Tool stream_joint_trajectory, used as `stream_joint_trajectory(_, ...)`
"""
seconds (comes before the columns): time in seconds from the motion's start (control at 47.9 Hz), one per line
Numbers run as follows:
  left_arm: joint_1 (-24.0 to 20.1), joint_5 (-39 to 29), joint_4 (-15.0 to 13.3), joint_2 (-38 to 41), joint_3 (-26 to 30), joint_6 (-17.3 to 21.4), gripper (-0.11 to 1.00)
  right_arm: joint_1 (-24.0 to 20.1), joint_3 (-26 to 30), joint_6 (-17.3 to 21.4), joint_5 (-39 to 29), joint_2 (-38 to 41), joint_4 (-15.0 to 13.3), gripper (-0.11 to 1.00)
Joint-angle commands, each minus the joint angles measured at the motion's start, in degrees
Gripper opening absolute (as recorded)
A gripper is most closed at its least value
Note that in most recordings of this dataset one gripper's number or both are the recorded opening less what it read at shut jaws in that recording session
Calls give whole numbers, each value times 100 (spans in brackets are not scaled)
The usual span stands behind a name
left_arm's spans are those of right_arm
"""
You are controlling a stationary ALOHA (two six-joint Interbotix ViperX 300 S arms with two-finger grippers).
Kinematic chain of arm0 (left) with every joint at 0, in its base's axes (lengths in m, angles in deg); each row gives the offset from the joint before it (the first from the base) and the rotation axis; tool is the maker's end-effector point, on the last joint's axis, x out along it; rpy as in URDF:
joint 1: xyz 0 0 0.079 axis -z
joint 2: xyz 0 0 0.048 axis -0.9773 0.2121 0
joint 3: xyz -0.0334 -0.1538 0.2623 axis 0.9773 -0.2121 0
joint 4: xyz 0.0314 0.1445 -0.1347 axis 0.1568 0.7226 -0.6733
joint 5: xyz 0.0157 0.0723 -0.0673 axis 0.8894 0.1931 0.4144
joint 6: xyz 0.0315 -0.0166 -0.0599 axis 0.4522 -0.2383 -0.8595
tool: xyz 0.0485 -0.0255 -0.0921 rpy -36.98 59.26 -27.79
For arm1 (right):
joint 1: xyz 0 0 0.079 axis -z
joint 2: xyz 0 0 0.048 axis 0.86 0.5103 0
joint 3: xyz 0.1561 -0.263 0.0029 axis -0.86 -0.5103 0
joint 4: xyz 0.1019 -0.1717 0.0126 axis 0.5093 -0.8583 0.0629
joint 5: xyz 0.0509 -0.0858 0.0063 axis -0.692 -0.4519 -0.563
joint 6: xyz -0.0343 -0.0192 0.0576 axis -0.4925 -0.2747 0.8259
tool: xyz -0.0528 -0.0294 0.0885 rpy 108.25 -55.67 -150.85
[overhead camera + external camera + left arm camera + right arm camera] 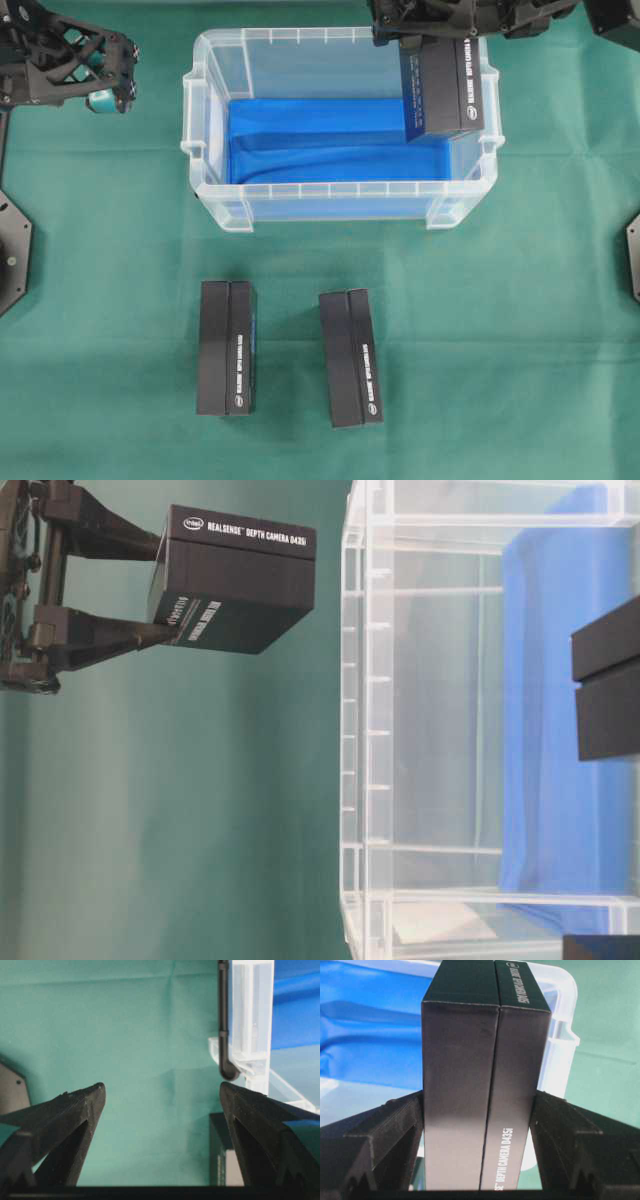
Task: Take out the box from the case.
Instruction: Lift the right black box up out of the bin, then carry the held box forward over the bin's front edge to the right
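Right gripper clamped on black box, held above case's right rear corner, clear of blue sheet. Left gripper wide open, holding nothing, over green cloth left of case. Two more black boxes flat on cloth in front of case.

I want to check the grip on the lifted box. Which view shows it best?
The right wrist view: the box fills the frame, pinched on both sides by the right tool. The table-level view shows it held clear of the case, its label readable. The overhead view shows it above the case's right end. The left wrist view misses it.
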Motion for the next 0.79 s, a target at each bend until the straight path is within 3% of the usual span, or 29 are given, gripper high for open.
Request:
stream_joint_trajectory(0.0,-18,18,18,-79,62,0,94,-62,158,-9,-9,-220,-35,67)
stream_joint_trajectory(0.313,-18,18,18,-79,62,9,95,-536,141,167,-229,-220,-35,67)
stream_joint_trajectory(0.773,-18,18,18,-79,62,9,94,-1661,44,1160,-492,-211,-79,67)
